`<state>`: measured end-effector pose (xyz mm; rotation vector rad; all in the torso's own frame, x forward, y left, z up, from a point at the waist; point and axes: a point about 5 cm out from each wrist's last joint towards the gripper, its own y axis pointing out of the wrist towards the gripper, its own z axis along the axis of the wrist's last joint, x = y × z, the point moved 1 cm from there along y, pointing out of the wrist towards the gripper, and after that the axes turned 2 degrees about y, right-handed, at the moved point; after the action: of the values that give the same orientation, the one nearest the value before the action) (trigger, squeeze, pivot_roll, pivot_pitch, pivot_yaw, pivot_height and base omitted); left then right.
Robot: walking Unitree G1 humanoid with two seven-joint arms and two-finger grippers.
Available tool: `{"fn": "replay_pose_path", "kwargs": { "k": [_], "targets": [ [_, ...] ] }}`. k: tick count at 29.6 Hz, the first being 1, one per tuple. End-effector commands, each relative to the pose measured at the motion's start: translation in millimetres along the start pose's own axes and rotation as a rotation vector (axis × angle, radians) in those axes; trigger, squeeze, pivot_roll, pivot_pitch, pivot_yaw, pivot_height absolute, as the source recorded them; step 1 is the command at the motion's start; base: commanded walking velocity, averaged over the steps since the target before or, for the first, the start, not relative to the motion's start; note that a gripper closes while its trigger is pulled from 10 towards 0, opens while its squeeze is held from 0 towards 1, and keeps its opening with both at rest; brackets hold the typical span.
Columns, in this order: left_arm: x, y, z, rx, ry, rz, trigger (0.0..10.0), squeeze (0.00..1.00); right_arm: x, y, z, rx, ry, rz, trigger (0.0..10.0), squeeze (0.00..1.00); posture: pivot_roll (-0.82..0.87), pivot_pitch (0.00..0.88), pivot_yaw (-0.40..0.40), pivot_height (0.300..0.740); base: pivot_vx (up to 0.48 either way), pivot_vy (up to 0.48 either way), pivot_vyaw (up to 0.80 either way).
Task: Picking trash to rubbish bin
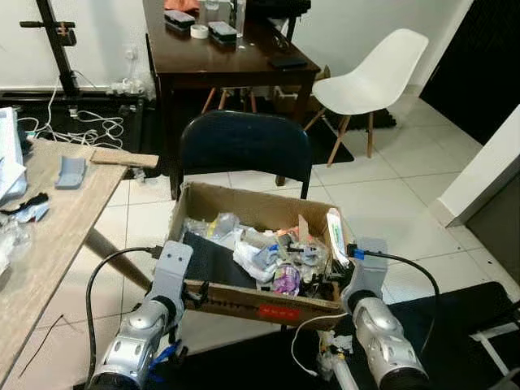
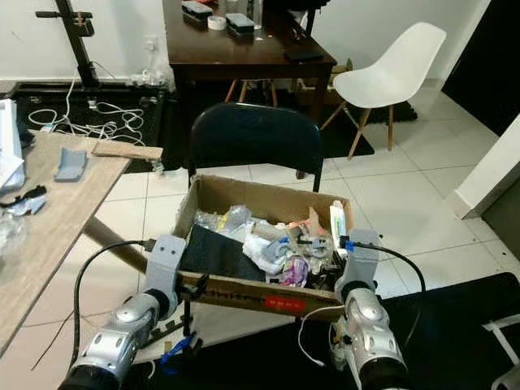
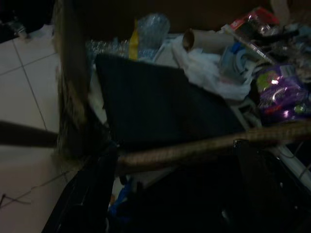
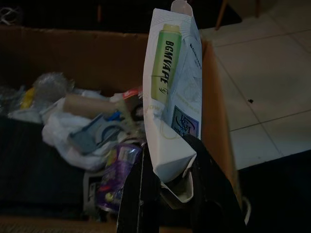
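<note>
We've got a cardboard box (image 1: 213, 197) stuffed with trash sitting on the seat of a dark chair (image 1: 244, 146), and our right hand (image 4: 167, 194) is clamped on a white-and-green carton (image 4: 172, 92) held upright at the box's right wall. Our left hand (image 3: 170, 194) is down at the box's near left edge, with the fingers apart. Around us there's a wooden tabletop (image 1: 57, 227) on the left, a dark brown tabletop (image 1: 219, 57) behind the chair, and a white chair (image 1: 374, 77) further right.
</note>
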<state>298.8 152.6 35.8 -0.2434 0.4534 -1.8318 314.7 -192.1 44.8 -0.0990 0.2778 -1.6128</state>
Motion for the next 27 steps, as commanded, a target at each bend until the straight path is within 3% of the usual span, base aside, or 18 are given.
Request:
{"fn": "replay_pose_path", "kwargs": {
  "k": [1,6,27],
  "targets": [
    [0.5,-1.0,-3.2,-0.01,-0.01,0.002,10.0,0.0,3.7,0.7,1.3,0.004,0.001,-0.01,10.0,0.0,0.03,0.099,-0.072,0.74,0.472,0.0,0.0],
    [1.0,-1.2,-4.1,-0.012,-0.005,0.006,10.0,0.0,4.0,0.7,1.8,0.006,0.0,-0.008,10.0,0.0,0.03,0.099,-0.072,0.74,0.452,0.0,0.0],
    [-1.1,-0.5,-0.9,0.01,0.016,0.027,10.0,0.0,-3.3,6.3,13.5,0.033,0.023,0.03,10.0,0.0,0.03,0.095,-0.069,0.74,0.0,0.0,0.0]
  ]
}}
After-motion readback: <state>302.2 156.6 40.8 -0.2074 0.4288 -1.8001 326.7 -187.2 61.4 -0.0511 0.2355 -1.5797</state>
